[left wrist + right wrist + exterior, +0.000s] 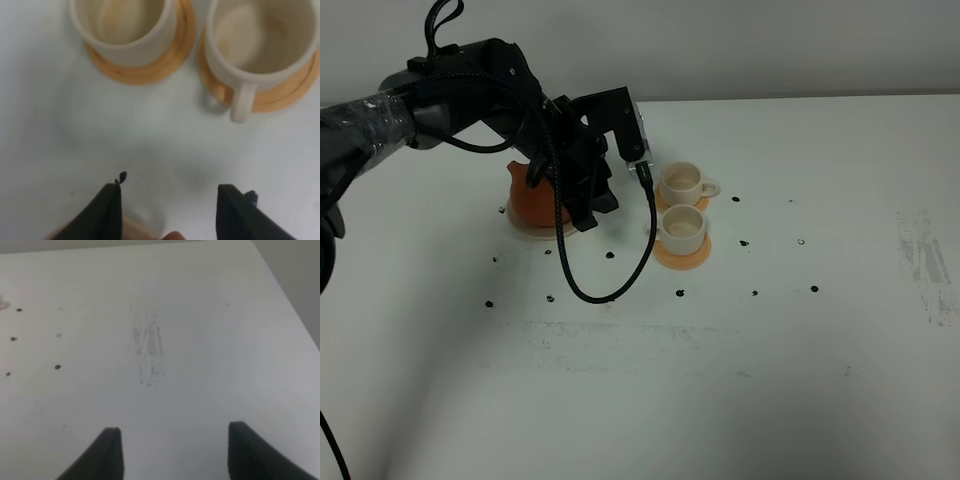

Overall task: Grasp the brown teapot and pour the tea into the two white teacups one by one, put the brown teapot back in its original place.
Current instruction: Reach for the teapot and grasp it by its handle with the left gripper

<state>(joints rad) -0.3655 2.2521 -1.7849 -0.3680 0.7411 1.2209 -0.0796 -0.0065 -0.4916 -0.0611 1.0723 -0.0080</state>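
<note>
Over a scuffed, dotted white table (800,380), the left gripper (169,189) tilts down at the right side of the teapot (530,195), fingers apart; the right gripper (175,428) is spread too.

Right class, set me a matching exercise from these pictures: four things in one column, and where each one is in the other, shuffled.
1 brown teapot
2 nearer white teacup
3 left claw
4 right claw

A on an orange coaster
B open, to the near side of the scuffed patch of the table
C at the teapot
D on the beige saucer

Pairs: 1-D, 2-A, 3-C, 4-B
</note>
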